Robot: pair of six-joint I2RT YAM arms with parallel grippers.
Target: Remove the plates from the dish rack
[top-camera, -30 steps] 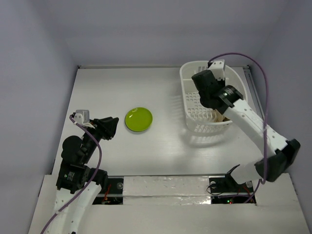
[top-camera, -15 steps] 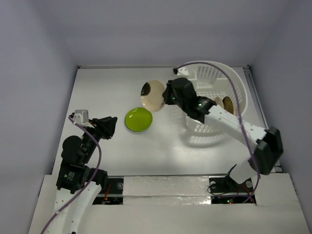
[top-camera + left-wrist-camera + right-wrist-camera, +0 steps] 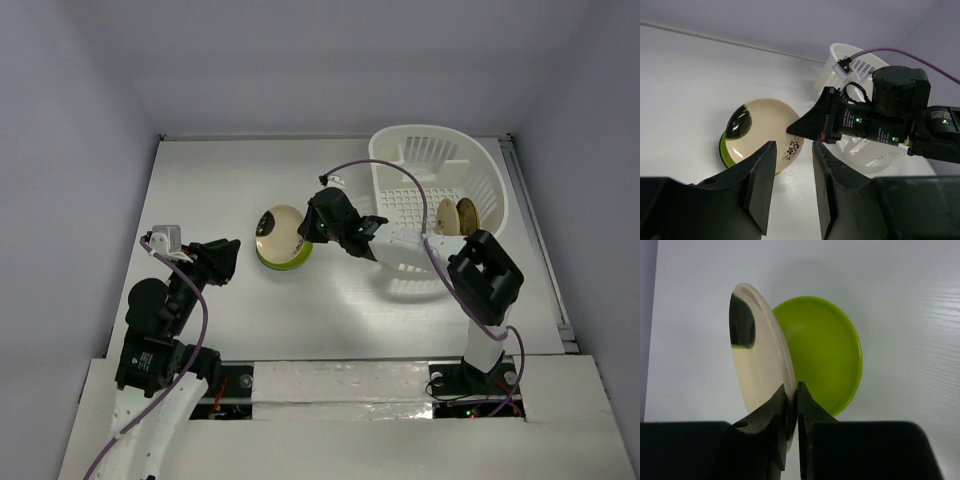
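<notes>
My right gripper (image 3: 308, 232) (image 3: 792, 392) is shut on the rim of a cream plate (image 3: 276, 230) (image 3: 760, 360) (image 3: 765, 127) with a dark patch and a small flower sprig. It holds the plate tilted just above the lime green plate (image 3: 290, 260) (image 3: 822, 357) (image 3: 724, 150), which lies flat on the table. The white dish rack (image 3: 440, 205) (image 3: 860, 145) stands at the back right with a tan plate (image 3: 447, 216) and an amber plate (image 3: 467, 214) upright in it. My left gripper (image 3: 222, 262) (image 3: 792, 165) is open and empty, left of the green plate.
The table's left wall edge (image 3: 150, 200) runs close to my left arm. A purple cable (image 3: 400, 180) loops from my right wrist over the rack's near side.
My right gripper lifted the cream plate out of the rack, carried it left across the table and lowered it to just above the green plate. My left arm has not moved.
</notes>
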